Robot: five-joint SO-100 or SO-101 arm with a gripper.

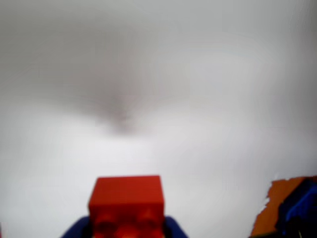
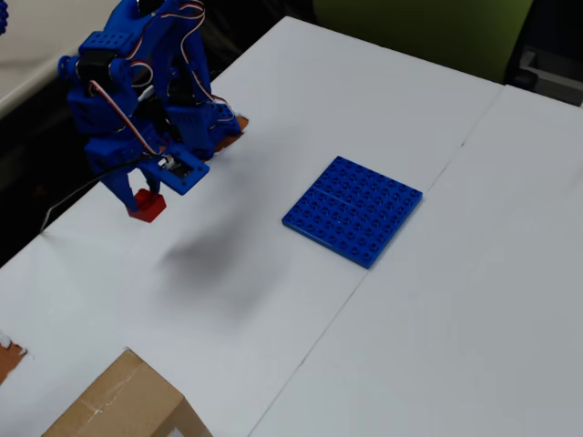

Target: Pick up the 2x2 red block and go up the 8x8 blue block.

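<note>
The claw (image 2: pixel 146 196) grips the 2x2 red block (image 2: pixel 148 205) near the surface's (image 2: pixel 273 291) left edge. It looks light, rigid and slick, so flat sidewalls suit best.

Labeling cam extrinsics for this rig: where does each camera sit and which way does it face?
Wrist view: rides on the gripper, looks past the fingertips at blurred white table; shows blue finger parts around the red block.
Overhead view: fixed above the table, looking down at an angle; shows the blue arm at upper left, the blue plate mid-table, a cardboard box at the bottom.
Shared: the red block in the gripper, white table.
</note>
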